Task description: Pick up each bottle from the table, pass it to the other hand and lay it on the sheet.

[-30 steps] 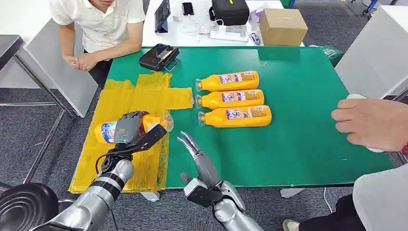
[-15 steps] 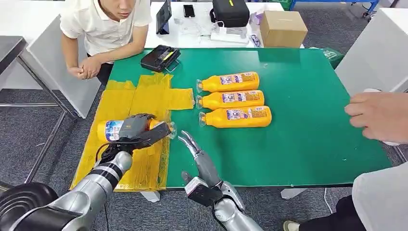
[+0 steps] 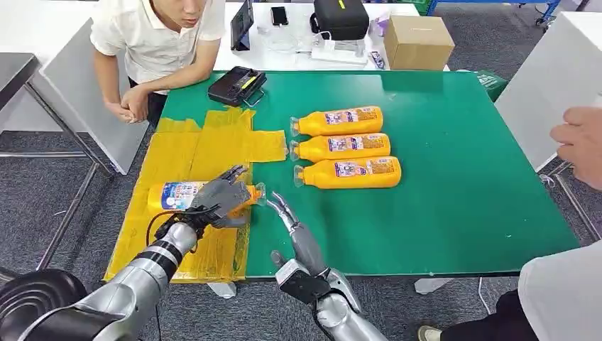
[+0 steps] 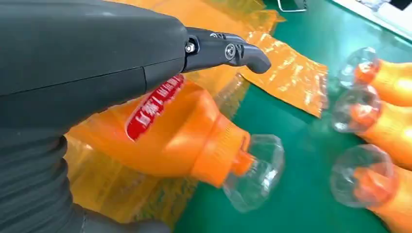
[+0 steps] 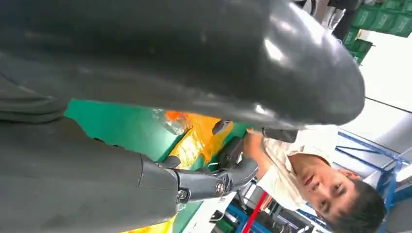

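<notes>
An orange bottle (image 3: 177,193) with a clear cap lies on its side on the yellow sheet (image 3: 177,142), cap toward the green mat. My left hand (image 3: 216,195) rests over its neck end with the fingers spread and lifted off it. In the left wrist view the bottle (image 4: 184,141) lies on the sheet (image 4: 291,73) beneath my straightened fingers (image 4: 228,51). My right hand (image 3: 294,231) hovers empty beside the cap, its fingers straight, at the table's front edge. Three more orange bottles (image 3: 341,146) lie side by side on the mat, caps to the left.
A person sits at the far left corner, arms by the table edge. A black device (image 3: 236,84) lies on the mat's far left. Another person's hand (image 3: 582,142) hangs off the table's right side. A cardboard box (image 3: 417,39) stands behind the green mat (image 3: 454,177).
My left hand has brought the bottle down onto the sheet and spread its fingers off it. The person's hand at the right has drawn back off the mat. My right hand has barely moved.
</notes>
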Motion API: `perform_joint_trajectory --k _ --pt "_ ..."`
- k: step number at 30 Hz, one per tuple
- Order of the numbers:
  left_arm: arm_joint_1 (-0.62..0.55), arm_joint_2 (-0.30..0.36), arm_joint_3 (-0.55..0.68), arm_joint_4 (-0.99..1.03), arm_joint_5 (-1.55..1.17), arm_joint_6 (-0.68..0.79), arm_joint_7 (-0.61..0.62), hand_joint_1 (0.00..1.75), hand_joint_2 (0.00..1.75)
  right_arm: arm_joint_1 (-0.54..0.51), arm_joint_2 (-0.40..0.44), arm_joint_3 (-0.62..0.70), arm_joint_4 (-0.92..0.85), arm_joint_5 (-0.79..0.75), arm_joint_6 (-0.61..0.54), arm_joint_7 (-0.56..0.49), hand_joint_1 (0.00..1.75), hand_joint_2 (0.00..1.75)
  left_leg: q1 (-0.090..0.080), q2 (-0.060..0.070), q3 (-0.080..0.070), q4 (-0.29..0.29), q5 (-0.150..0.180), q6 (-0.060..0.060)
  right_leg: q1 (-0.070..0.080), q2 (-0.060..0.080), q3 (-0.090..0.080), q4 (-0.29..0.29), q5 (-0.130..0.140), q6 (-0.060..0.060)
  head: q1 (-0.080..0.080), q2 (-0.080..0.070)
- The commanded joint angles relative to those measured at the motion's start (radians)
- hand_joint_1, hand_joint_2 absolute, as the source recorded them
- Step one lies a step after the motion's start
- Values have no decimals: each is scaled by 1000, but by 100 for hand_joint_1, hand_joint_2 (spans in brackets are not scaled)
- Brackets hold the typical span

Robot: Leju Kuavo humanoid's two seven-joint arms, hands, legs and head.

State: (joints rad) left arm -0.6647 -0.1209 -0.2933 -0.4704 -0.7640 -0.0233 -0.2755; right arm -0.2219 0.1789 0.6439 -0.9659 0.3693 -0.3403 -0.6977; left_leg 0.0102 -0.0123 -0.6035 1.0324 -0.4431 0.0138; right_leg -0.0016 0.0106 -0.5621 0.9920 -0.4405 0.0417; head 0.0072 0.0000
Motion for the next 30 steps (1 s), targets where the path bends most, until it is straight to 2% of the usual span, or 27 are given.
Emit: perform_joint_trajectory --k 1,10,12,14,17,18,23,25,27,30 --pt "48 -16 25 -36 78 -18 -37 0 175 -31 -37 58 48 -17 -18 0 0 0 0 1 1 -1 1 0 0 0 0 -1 1 0 0 0" --pt "63 -20 45 -68 127 -17 -70 0 175 -27 -40 61 40 -20 -25 0 0 0 0 2 0 -1 0 0 0 0 -1 -1 1 0 0 0" --pt "114 -32 106 -167 304 -86 -143 0 175 -17 -57 91 1 -32 -43 0 0 0 0 2 0 -1 0 0 0 0 -1 -1 1 0 0 0" --pt "155 -29 103 -248 386 -101 -128 0 175 -11 -62 102 -8 -36 -57 0 0 0 0 2 -1 -1 0 0 0 1 -1 -1 1 0 0 0" --pt "288 -4 57 -459 541 -99 -110 0 175 17 -74 86 -18 -26 -101 0 0 0 -1 3 -1 -1 0 0 0 1 -2 -1 0 0 0 0" --pt "330 9 35 -520 573 -94 -104 0 175 29 -81 76 -29 -23 -107 0 0 175 -1 4 -1 -2 0 0 0 2 -2 -1 1 0 0 0" --pt "535 70 -39 -798 650 -50 -106 0 175 104 -130 -51 -127 48 -140 0 0 175 -1 5 -2 -2 -1 0 -1 2 -4 -2 0 0 0 0" --pt "542 73 -40 -808 652 -48 -104 0 175 106 -134 -57 -134 49 -133 0 0 175 -1 5 -4 -2 -1 0 -1 2 -6 -1 -1 0 0 0" --pt "565 76 -35 -850 678 -53 -109 0 175 123 -136 -98 -151 119 -169 1 0 175 0 2 -10 0 0 0 0 0 -10 0 0 0 0 0" --pt "656 68 -5 -990 763 -74 -110 0 175 140 -201 -176 -197 293 -238 78 0 175 -1 4 -9 0 -1 0 0 1 -10 -1 -1 0 0 0"
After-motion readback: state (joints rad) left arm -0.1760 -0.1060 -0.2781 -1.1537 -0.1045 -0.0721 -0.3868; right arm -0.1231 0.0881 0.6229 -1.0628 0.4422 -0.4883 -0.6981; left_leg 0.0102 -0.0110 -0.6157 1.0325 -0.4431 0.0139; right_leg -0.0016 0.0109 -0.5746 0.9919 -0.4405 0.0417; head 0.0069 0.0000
